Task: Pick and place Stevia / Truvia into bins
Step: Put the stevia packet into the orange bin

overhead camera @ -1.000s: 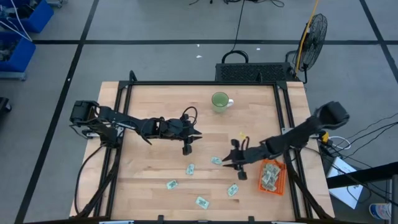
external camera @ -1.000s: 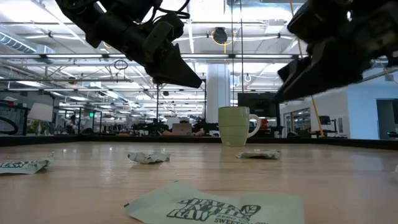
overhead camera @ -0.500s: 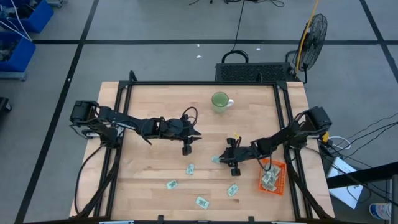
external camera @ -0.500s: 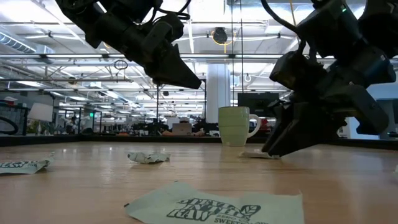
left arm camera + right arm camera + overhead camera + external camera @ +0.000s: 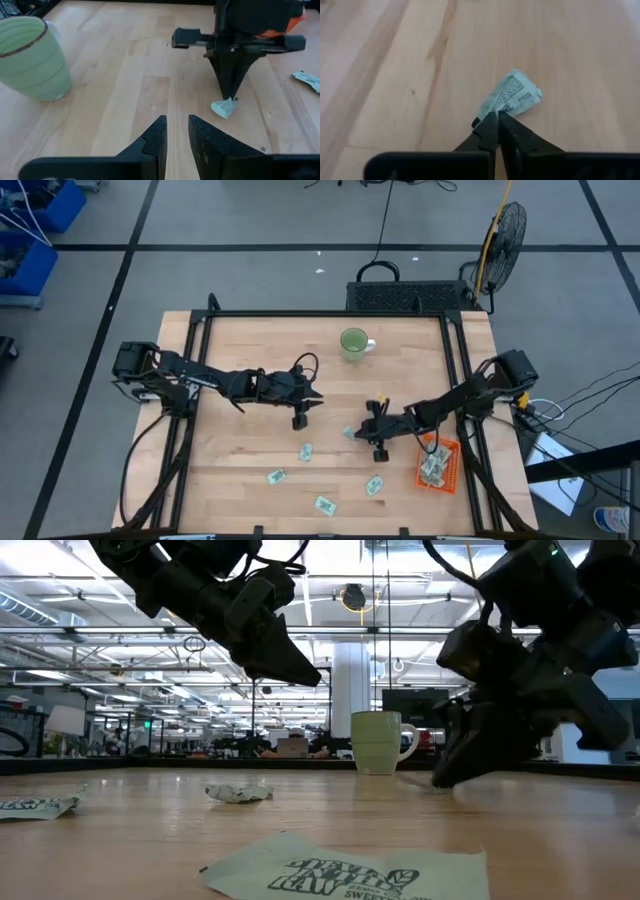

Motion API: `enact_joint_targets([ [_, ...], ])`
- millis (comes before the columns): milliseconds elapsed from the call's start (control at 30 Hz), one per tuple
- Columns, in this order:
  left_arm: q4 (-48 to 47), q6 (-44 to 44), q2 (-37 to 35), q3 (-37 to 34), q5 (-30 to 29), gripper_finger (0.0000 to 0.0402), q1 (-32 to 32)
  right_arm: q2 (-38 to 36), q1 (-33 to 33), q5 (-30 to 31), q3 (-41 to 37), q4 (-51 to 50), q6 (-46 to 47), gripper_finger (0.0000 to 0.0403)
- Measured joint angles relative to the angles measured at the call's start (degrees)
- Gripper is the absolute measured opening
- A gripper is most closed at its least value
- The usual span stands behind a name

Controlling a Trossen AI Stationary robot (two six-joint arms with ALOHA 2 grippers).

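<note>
Sachet (image 5: 512, 97) pinched in right hand (image 5: 496, 119) (crumpled, per wrist view)

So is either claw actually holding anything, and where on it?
Yes: the right gripper pinches a sachet by one crumpled end, down at the table. The left gripper holds nothing.

In the low view, the right arm's pinched sachet (image 5: 512, 97) shows blurred at the fingertips; the nearest sachet's (image 5: 350, 875) print is cut off.
</note>
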Motion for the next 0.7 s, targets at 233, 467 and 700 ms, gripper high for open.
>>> enact_joint_targets([
  [233,-0.10,-0.05,0.00,0.00,0.00,0.0085,0.00,-12.80,0.79,-3.65,0.08,-7.61,4.43,0.0012],
  [467,-1.30,-1.35,0.00,0.00,0.02,0.0085,0.00,-32.85,6.41,-17.16,2.04,-38.23,34.08,0.0002],
  [700,-1.31,-1.38,0.00,0.00,0.00,0.0085,0.00,-45.02,18.69,-21.03,2.16,-57.73,75.43,0.0001],
])
